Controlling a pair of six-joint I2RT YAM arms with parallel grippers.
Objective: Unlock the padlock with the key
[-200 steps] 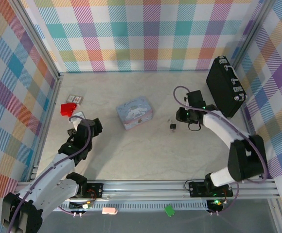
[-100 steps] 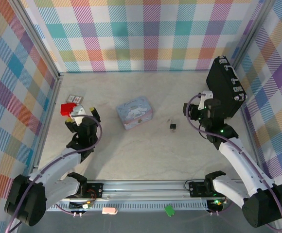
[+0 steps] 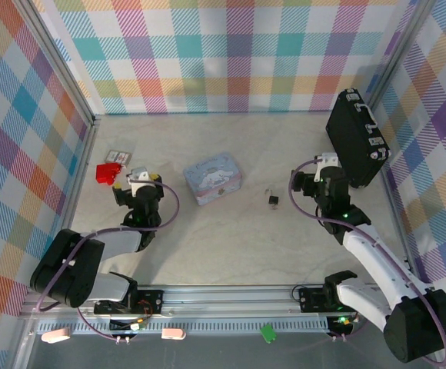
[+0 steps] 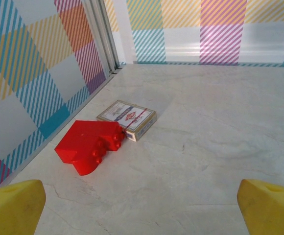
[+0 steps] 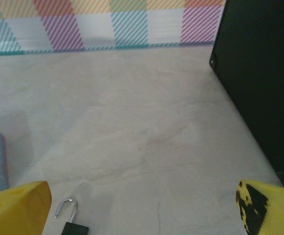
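Padlock [image 3: 273, 200] loose on bare tabletop [image 3: 231, 246], both grippers spread wide.

The padlock lies between the pastel tin [image 3: 213, 179] and the right gripper [image 3: 319, 173], apart from both, with free marble on every side; the wrist view catches it at the lower edge, shackle up. The black case [image 3: 355, 137] stands close on that gripper's right. The left gripper [image 3: 134, 181] sits near the left wall, facing a red heart-shaped block [image 4: 88, 147] that touches a card pack [image 4: 128, 117].

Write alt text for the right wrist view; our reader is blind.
A tiny black padlock with a silvery shackle lies on the pale table between the open right gripper's yellow fingertips. A large black case stands at right.
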